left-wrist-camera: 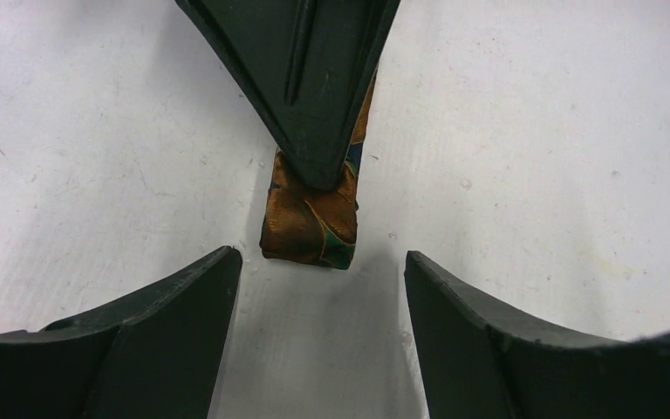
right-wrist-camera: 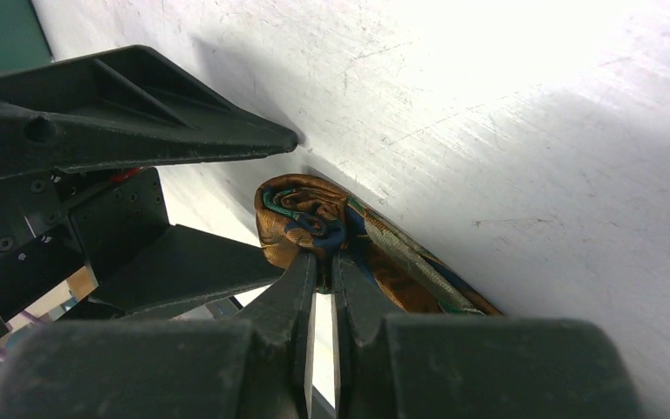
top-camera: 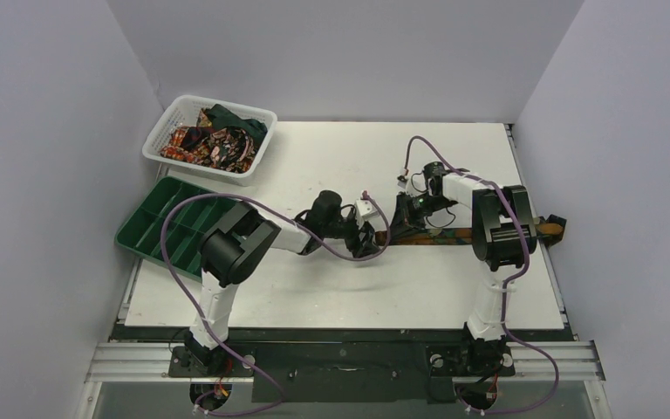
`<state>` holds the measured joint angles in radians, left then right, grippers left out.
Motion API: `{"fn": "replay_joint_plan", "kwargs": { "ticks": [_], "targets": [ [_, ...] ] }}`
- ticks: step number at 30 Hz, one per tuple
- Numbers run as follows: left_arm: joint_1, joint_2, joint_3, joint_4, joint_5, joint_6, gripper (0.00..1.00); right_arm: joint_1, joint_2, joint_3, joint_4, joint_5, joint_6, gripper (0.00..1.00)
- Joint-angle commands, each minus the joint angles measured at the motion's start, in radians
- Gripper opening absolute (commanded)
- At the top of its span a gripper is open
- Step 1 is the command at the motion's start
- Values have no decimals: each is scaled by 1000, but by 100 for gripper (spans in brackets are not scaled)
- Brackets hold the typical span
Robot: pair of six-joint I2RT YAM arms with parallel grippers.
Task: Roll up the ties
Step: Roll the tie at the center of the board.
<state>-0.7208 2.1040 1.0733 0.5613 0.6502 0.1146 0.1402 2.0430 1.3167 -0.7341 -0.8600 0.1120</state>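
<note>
One tie [top-camera: 454,235], brown-orange with teal and blue, lies as a strip across the right of the table. Its left end is coiled into a small roll [left-wrist-camera: 308,225] [right-wrist-camera: 301,212]. My right gripper [right-wrist-camera: 324,258] [top-camera: 404,220] comes down on that roll, shut on the coiled fabric. My left gripper [left-wrist-camera: 323,264] [top-camera: 372,242] faces the roll from the left. It is open, with a finger on either side just short of the roll and nothing between them. More ties [top-camera: 215,140] lie heaped in the basket.
A white mesh basket [top-camera: 162,129] stands at the back left corner. A green compartment tray [top-camera: 151,233] sits just in front of it, at the table's left edge. The tie's far end [top-camera: 551,229] reaches the right edge of the table.
</note>
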Motion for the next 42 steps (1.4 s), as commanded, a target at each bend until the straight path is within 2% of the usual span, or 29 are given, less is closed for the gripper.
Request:
{"fn": "replay_joint_plan", "kwargs": {
  "ticks": [1, 8, 11, 13, 19, 26, 28, 30, 32, 37, 39, 42],
  "targets": [
    [-8, 17, -14, 147, 25, -63, 66, -15, 62, -23, -13, 256, -96, 0],
    [-41, 106, -6, 295, 26, -97, 52, -19, 88, -19, -23, 262, -98, 0],
    [-50, 125, -10, 313, 16, -97, 40, -18, 94, -19, -17, 262, -87, 0],
    [-54, 121, -31, 317, 11, -76, 35, -16, 99, -23, -11, 267, -79, 0],
    [-30, 14, -133, 292, 19, -26, 29, 34, 72, -47, 14, 289, -48, 0],
    [-16, -66, -210, 357, 42, -45, 27, 78, 73, -38, 12, 308, -24, 0],
    [-20, -63, -222, 385, 30, -60, 29, 89, 73, -34, 7, 304, -32, 0],
    [-25, -44, -231, 434, 19, -89, 52, 98, 74, -37, 7, 303, -42, 0],
    [-30, -12, -225, 470, 16, -104, 57, 99, 76, -37, 1, 314, -56, 0],
    [-36, 96, -179, 583, 15, -161, 59, 85, 80, -20, -49, 350, -103, 0],
    [-40, 135, -163, 627, 9, -177, 56, 84, 91, -13, -59, 369, -104, 0],
    [-46, 181, -156, 690, -12, -192, 46, 85, 111, -10, -67, 401, -99, 0]
  ]
}}
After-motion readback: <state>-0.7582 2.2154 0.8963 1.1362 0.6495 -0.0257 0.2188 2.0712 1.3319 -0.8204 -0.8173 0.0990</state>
